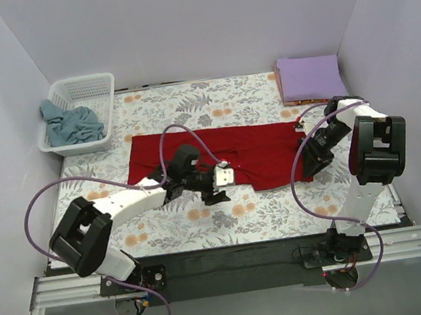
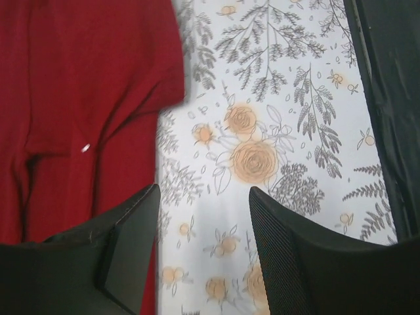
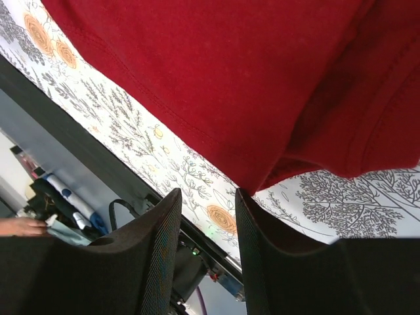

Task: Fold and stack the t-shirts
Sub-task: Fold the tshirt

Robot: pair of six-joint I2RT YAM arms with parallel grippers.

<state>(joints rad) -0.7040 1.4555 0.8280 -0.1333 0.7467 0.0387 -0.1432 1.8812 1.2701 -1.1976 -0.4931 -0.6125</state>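
- One floral-print table cloth [image 1: 264, 212] covers the whole work surface, giving a flat bed for folding.
- Across its middle lies the deep red soft-cloth t-shirt [image 1: 256, 151], spread out in a wide band. I'd judge it is laid flat so its edges can be lifted over; a fold already shows.
- At the far left corner sits a white plastic lattice basket [image 1: 109, 109].
- The pale lavender t-shirt [image 1: 308, 76], folded square, rests at the far right corner, likely the start of the stack.
- Crumpled in the basket, the dusty blue-grey t-shirt [image 1: 70, 125] seems to be waiting its turn.
- The left gripper [image 2: 203, 197] hovers at the red shirt's near edge, fingers spread wide and holding nothing.
- The right gripper [image 3: 209, 193] hangs by the shirt's near right corner, fingers slightly parted and empty.
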